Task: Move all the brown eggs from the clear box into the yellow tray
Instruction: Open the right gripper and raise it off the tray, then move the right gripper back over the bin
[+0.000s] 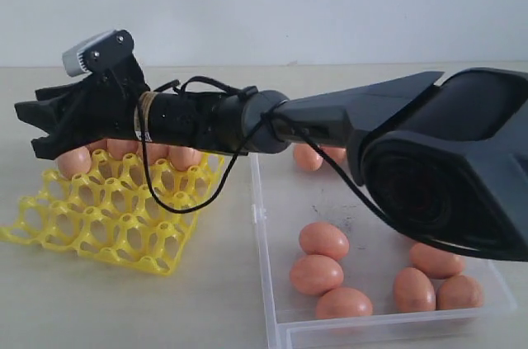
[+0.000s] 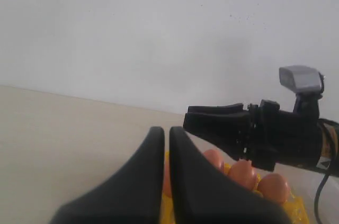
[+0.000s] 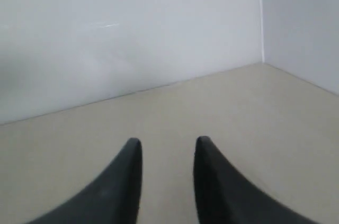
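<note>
- The right gripper (image 1: 26, 128) was extended across the scene and held just above the rear row of the yellow tray (image 1: 107, 225); its jaws were seen apart, with nothing between them.
- The left gripper (image 2: 165, 131) was seen only in its own wrist view; its jaws were brought together, with a thin slit between them and nothing held.
- Several brown eggs (image 1: 323, 239) were seen lying loose in the clear box (image 1: 262, 225), just beside the tray on the table (image 1: 124, 308).
- Others were seated in the tray's rear cups, beneath the right gripper.
</note>
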`<state>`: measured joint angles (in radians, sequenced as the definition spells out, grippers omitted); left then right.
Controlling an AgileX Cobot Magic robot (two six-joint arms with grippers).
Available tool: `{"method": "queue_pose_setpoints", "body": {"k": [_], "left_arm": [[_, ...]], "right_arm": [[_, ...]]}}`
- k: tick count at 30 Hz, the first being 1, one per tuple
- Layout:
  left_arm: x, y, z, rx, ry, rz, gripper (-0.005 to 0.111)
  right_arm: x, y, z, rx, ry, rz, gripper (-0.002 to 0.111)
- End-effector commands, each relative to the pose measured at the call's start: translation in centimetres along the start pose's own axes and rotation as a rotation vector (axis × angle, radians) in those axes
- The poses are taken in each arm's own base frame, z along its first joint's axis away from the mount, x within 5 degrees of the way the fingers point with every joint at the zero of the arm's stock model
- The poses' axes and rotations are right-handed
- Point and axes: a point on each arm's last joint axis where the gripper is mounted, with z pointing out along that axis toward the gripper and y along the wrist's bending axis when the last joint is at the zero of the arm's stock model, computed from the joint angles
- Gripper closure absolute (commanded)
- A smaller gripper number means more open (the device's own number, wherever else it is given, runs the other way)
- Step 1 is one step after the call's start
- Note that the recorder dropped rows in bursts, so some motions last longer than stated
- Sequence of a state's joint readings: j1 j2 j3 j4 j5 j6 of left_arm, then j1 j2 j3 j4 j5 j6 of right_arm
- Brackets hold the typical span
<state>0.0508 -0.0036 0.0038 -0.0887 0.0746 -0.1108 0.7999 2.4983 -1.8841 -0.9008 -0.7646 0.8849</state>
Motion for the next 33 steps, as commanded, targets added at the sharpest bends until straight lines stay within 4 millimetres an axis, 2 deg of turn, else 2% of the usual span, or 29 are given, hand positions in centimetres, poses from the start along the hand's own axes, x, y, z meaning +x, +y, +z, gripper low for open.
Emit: {"method": "queue_pose_setpoints", "body": {"k": [1,6,8,10,13,15,20,25,33], "left_arm": [[-0.1,-0.1,0.0,0.006,-0.001,-0.002,0.103],[-0.1,-0.1,0.0,0.006,-0.001,-0.002,0.103],[-0.1,-0.1,0.0,0.006,-0.001,-0.002,0.103],[-0.1,-0.1,0.0,0.006,-0.001,-0.002,0.103],[-0.1,-0.1,0.0,0.006,-0.001,-0.002,0.103],[-0.1,-0.1,0.0,0.006,-0.001,-0.002,0.103],[-0.2,-0.1,0.0,0.006,-0.005,-0.002,0.103],[-0.2,-0.1,0.0,0.006,-0.005,-0.002,0.103],[-0.2,-0.1,0.0,0.006,-0.005,-0.002,0.103]], "right_arm": [[-3.7,2.0,-0.5,-0.148,0.017,-0.06,0.106],[-6.1,4.5,-1.3,-0.372,-0.005,-0.168,0.108],[-6.9,5.3,-1.7,-0.441,-0.002,-0.11,0.108],[-7.3,5.9,-2.1,-0.482,0.072,-0.077,0.108],[-7.5,5.7,-3.0,-0.452,0.29,-0.131,0.108],[-7.9,5.3,-3.6,-0.377,0.365,-0.059,0.109],[-8.9,4.5,-5.0,-0.328,0.38,0.048,0.109],[-10.1,3.9,-6.1,-0.248,0.365,0.029,0.109],[-14.9,5.2,-8.4,-0.122,0.291,-0.144,0.109]]}}
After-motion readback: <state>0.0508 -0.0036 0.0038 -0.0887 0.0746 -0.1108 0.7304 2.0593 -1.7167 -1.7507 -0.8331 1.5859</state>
